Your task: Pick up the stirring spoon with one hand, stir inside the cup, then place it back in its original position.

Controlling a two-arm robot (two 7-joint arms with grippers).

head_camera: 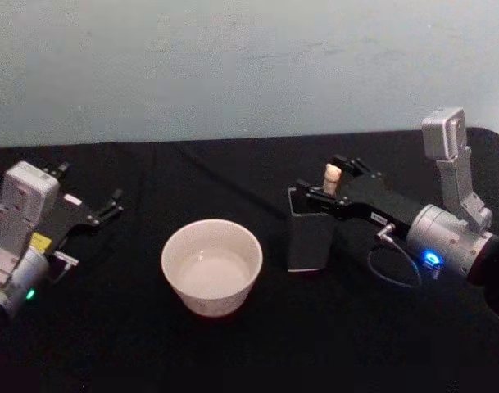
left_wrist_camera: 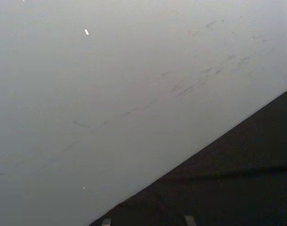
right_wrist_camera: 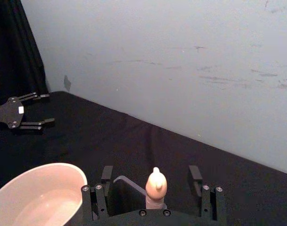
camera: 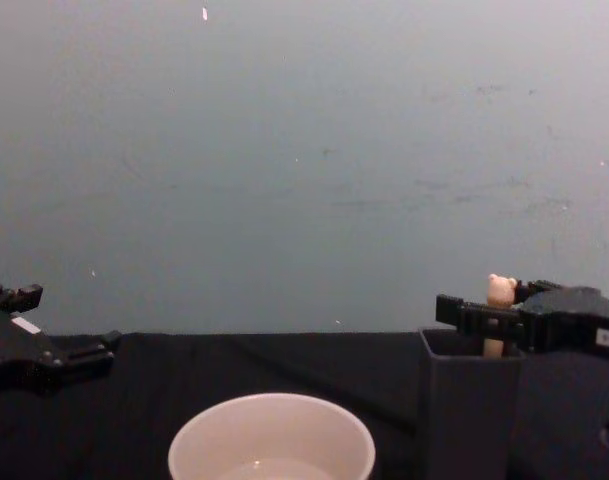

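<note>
Stirring spoon (head_camera: 332, 178): upright in the dark grey square holder (head_camera: 309, 241), bear head above the rim, standing between the fingers (right_wrist_camera: 107, 176) of the right gripper (right_wrist_camera: 151, 173), which are spread apart on either side without clamping it.
Cup (head_camera: 208, 304): cream-white, just beside the holder, outside those fingers; contents cannot be told.
Left gripper (head_camera: 92, 187): fingers apart, well away.
Surface: black cloth (head_camera: 233, 352).
Backdrop: pale scuffed wall (head_camera: 233, 65).

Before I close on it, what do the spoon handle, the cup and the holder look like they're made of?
Stirring spoon: beige handle, smooth and matte, moulded bear head; likely plastic, resin or wood.
Cup: cream-white, thin rim, soft sheen; ceramic or plastic, can't tell.
Holder: dark grey, thin flat walls, matte; probably plastic.
Right gripper open astride the handle; left gripper parked far left.
</note>
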